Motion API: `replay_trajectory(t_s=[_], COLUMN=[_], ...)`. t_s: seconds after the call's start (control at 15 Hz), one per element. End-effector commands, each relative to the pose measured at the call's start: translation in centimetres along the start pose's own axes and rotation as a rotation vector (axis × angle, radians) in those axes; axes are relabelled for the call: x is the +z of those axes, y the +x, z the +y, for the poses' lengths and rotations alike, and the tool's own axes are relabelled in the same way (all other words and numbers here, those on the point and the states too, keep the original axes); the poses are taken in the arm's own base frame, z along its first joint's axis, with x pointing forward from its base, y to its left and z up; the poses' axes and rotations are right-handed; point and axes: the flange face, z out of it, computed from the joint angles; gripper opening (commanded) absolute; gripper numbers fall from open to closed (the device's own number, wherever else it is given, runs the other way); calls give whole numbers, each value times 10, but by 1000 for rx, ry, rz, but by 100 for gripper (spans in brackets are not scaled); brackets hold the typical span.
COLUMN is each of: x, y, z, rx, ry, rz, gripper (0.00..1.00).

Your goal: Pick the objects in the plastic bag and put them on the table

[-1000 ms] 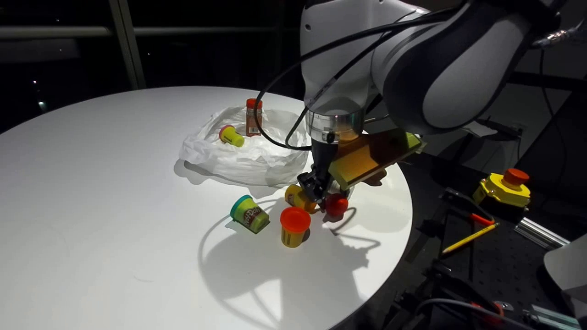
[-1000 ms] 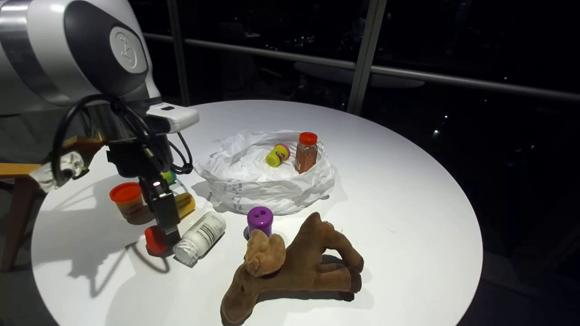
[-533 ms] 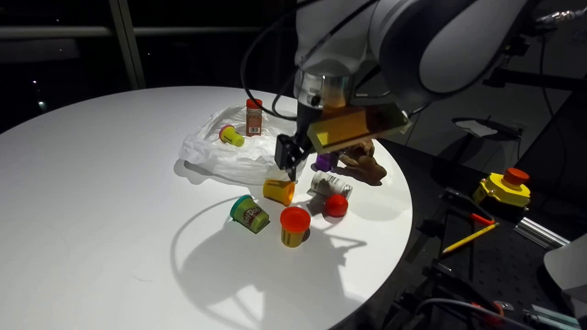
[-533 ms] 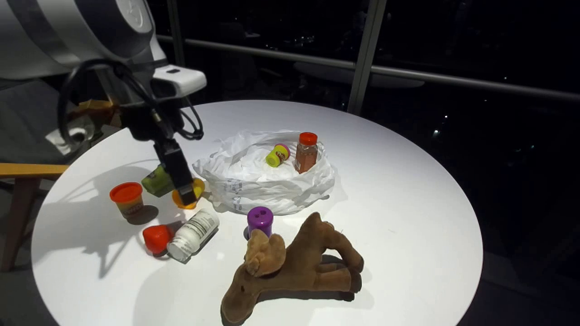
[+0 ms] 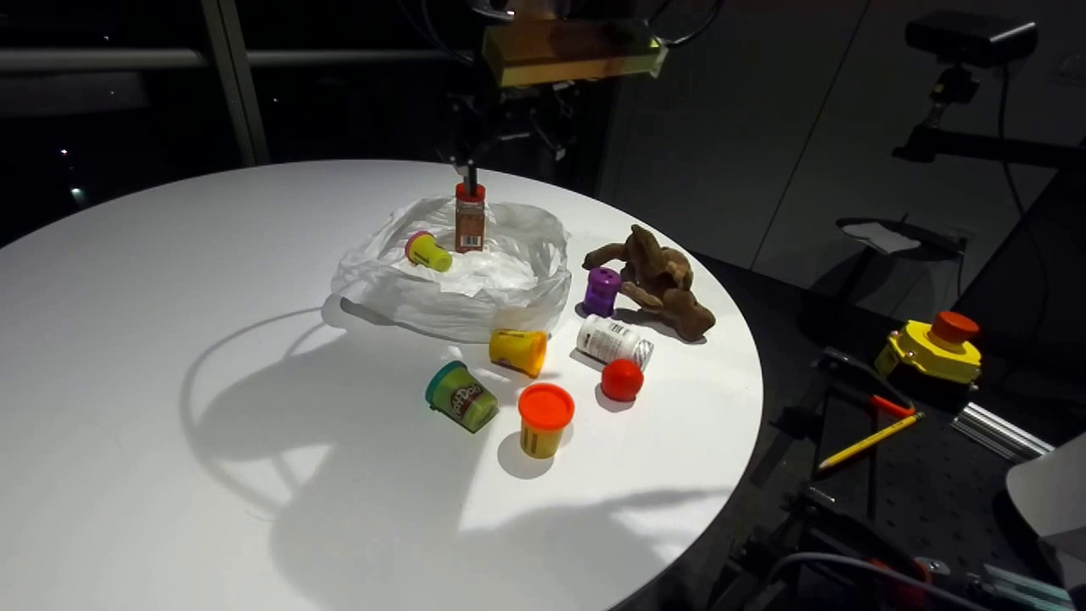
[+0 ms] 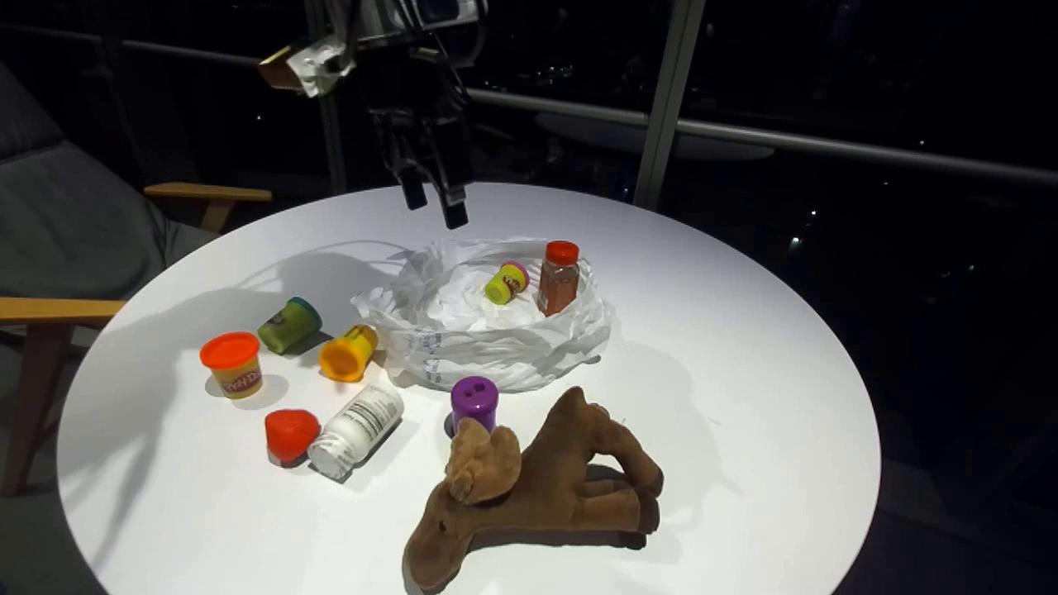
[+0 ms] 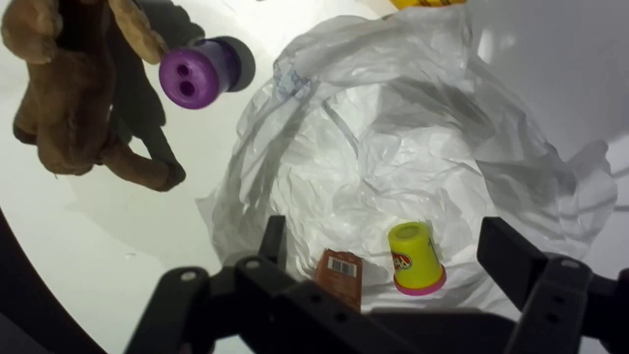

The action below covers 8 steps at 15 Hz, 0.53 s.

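Observation:
Inside the wrinkled white plastic bag [image 6: 496, 355] lie a yellow-green can with a pink lid [image 7: 415, 258] and an upright dark red bottle [image 6: 560, 285]. Above the bag my gripper [image 6: 436, 207] is open, touching nothing. In the wrist view the can shows between its widely parted fingers; part of the bottle is hidden behind one finger. Outside the bag, on the white table [image 5: 212, 509], are a brown plush animal [image 6: 537, 487], a purple piece [image 5: 601, 293], a white bottle [image 6: 357, 431], a red rounded object [image 5: 622, 380] and several cans, one with an orange lid [image 5: 543, 424].
A green can [image 5: 461, 396] and a yellow can [image 5: 517, 352] lie on their sides near the bag. Beyond the table edge stand a chair [image 6: 74, 198] and a yellow box with a red button [image 5: 932, 350].
My gripper has risen from beside the red object and white bottle and swung over the bag, its jaws now wide. The yellow can and white bottle have shifted slightly.

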Motion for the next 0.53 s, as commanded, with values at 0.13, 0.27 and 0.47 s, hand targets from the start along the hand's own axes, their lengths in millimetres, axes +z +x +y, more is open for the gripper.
replay_trajectory(t_s=[0.13, 0.27, 0.47], x=[50, 71, 95], y=[57, 64, 78], z=[-51, -61, -67], rx=[-129, -188, -245], ry=[53, 57, 28], rz=[-32, -50, -44], gripper=[100, 100, 100])
